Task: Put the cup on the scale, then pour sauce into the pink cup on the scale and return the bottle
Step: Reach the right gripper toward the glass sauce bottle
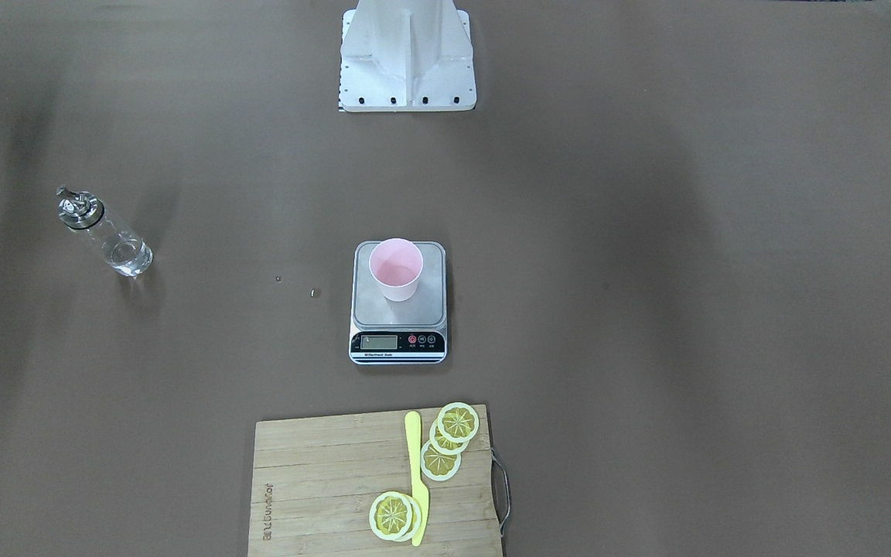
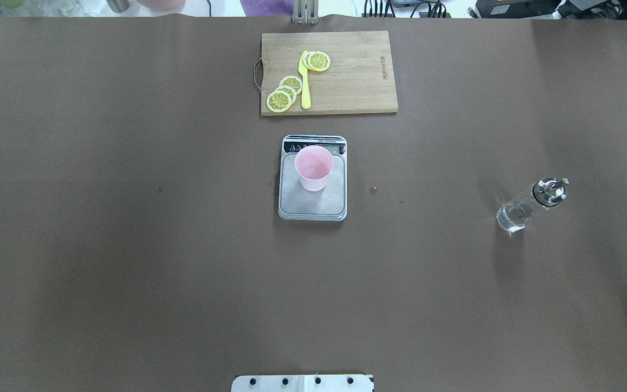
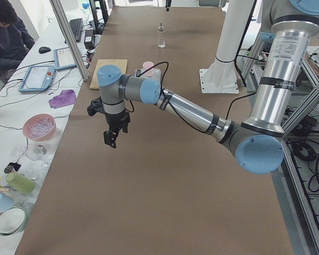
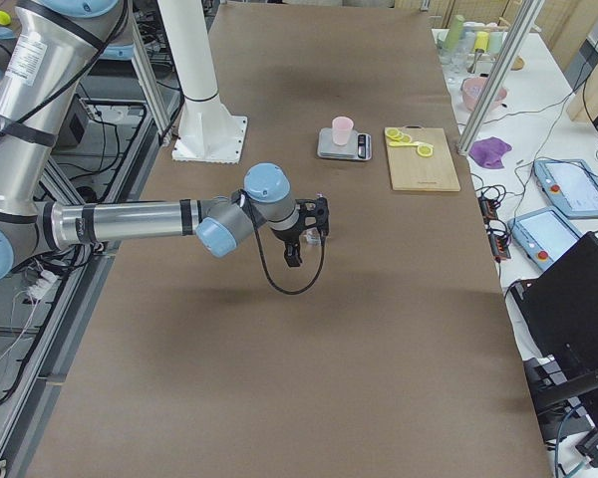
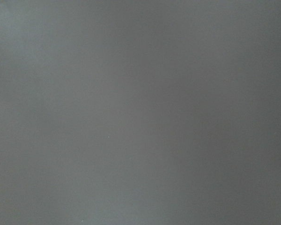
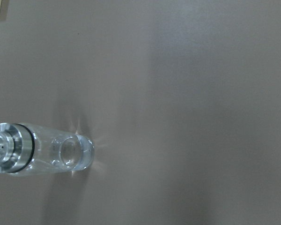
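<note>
- Front-facing view: the cup (image 1: 396,268) stands upright on the scale (image 1: 414,316), toward the 12 o'clock end of its steel platform. The bottle (image 1: 105,232) stands on the table (image 1: 646,309) at 9 o'clock from the scale, well apart, with clear sauce (image 1: 130,255) low in it. A cutting board (image 1: 322,480) with lemon slices (image 1: 459,422) and a yellow knife (image 1: 416,480) lies at 6 o'clock.
- Overhead view: the cup sits on the scale at centre, the bottle at 3 o'clock and the board at 12 o'clock.
- Left side view: the left gripper (image 3: 110,142) hangs over bare table, fingers pointing down. I cannot tell how wide they are.
- Right side view: the right gripper (image 4: 294,261) hangs just beside the bottle, which it mostly hides. I cannot tell the finger gap, but it grasps nothing.
- Left wrist view: only bare table.
- Right wrist view: the bottle, seen from above, stands at 8 o'clock.
</note>
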Controlling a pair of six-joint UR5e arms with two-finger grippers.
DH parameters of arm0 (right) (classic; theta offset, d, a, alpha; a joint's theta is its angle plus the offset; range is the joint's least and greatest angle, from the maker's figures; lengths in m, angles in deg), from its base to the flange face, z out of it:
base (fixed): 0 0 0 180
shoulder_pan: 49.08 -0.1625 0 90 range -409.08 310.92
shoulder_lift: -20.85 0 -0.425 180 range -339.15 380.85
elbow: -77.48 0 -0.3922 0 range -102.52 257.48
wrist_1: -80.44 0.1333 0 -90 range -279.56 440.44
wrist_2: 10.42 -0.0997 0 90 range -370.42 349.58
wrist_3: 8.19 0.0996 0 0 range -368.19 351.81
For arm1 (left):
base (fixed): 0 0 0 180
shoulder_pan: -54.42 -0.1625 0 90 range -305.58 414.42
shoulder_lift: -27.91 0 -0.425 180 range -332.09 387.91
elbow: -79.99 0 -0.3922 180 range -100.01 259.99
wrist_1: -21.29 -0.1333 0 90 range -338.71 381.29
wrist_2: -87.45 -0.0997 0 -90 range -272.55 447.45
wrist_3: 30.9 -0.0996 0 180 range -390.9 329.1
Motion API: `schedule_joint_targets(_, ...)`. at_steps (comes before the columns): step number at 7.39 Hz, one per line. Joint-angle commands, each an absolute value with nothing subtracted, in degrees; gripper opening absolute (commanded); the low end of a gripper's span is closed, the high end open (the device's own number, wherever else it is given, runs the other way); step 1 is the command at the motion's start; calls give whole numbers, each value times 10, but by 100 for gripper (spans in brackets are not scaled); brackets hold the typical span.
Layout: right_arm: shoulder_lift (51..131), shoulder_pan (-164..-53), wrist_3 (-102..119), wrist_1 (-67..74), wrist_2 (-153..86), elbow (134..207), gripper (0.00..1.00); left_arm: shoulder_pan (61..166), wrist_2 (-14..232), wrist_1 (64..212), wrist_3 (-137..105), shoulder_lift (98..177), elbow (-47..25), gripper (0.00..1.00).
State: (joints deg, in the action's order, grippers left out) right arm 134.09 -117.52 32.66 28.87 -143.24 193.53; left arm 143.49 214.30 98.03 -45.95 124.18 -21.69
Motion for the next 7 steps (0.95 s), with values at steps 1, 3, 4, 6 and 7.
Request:
schedule_joint_targets(1,1369,-1078,452,394,-1354,1939,100,1440,2165,1002,-460,1213,-214,99)
schedule_joint_targets(3,1374,-968,527,417,-1233,1945,100,1440,2166,1002,-462,1212,-218,99)
schedule_joint_targets(4,1377,-931,537,418,-1187,1946,100,1440,2167,1002,-462,1212,-216,99)
schedule_joint_targets(6,1381,-854,560,419,-1077,1949,100,1440,2167,1002,-462,1212,-218,99)
schedule_joint_targets(7,1383,-809,561,419,-1013,1949,100,1440,2167,1002,-463,1212,-215,99)
